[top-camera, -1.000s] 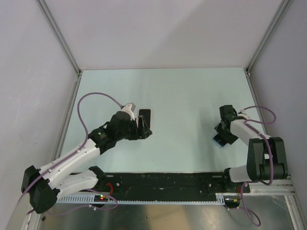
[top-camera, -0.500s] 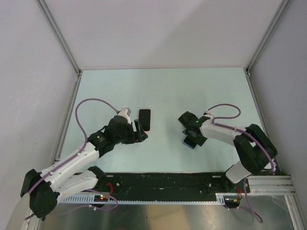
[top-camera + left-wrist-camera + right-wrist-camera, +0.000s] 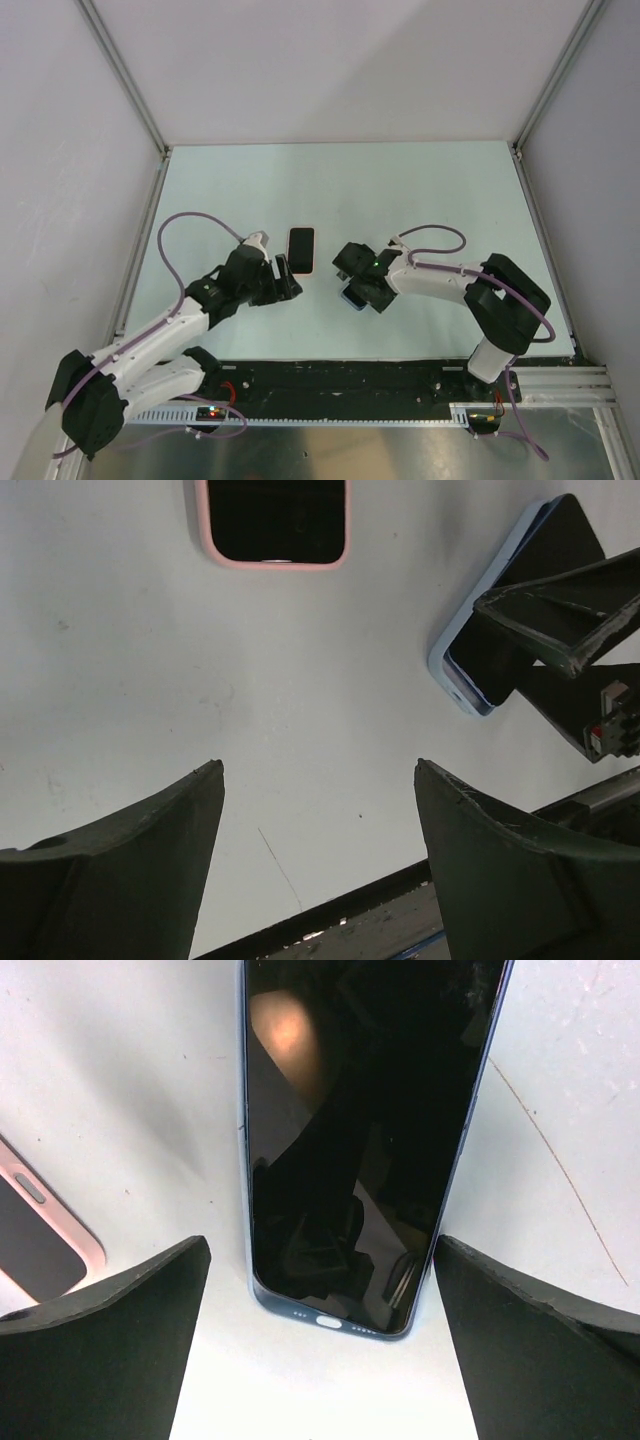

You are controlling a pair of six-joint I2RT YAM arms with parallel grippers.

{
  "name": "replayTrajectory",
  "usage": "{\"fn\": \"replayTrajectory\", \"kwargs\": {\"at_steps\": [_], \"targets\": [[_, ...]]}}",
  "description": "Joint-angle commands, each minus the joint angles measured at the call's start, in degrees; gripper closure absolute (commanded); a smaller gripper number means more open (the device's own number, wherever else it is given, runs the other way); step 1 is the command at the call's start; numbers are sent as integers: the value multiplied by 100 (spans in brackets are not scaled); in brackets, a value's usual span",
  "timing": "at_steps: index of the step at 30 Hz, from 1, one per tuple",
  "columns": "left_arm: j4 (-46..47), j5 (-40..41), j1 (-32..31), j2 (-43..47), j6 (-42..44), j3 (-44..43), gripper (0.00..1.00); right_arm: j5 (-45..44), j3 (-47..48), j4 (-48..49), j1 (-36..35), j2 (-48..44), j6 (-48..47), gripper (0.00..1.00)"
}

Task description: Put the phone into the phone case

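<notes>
My right gripper [image 3: 320,1248] stood wide open, its black fingers [image 3: 110,1310] on either side of the black-screened phone [image 3: 355,1130] lying loose in its blue case. The phone lay screen-up and ungripped on the pale table [image 3: 420,190], to the right of and nearer than the other, pink-rimmed phone. My left gripper [image 3: 318,770] hung wide and empty on the near side of that other phone. The phone sat a little skewed between the fingers, so I judged a closing pinch could twist it or slip off its smooth edges. With nothing pinning the case, a phone pressed in off-square could shove it away instead of seating.
</notes>
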State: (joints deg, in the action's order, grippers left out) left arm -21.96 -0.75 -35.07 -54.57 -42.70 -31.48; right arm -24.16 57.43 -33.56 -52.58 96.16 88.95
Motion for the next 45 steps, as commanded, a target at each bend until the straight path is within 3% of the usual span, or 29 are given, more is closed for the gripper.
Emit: {"fn": "replayTrajectory", "kwargs": {"at_steps": [1, 9, 12, 18, 23, 34, 45], "targets": [[149, -18, 35, -179, -105, -93, 19, -61, 172, -144, -25, -215, 1, 1], [604, -192, -197, -604, -482, -49, 20, -536, 126, -1062, -35, -1448, -1158, 1], [871, -213, -527, -1004, -695, -136, 21, -719, 5, -1130, 253, -1990, -2028, 1], [1726, -568, -868, -2047, -1290, -398, 27, 1123, -629, 975, 2076, -2362, -4573, 3], [2498, -687, -1058, -2863, -2162, -506, 33, 2442, -615, 2285, 2922, -1723, -5631, 4], [2638, -273, -1366, -3725, -2850, -1094, 35, 3268, -439, 3126, 2878, -233, -5802, 6], [2111, -181, -1363, -4396, -2509, -1844, 34, 3433, -990, 3533, 2639, -262, -5457, 6]]}}
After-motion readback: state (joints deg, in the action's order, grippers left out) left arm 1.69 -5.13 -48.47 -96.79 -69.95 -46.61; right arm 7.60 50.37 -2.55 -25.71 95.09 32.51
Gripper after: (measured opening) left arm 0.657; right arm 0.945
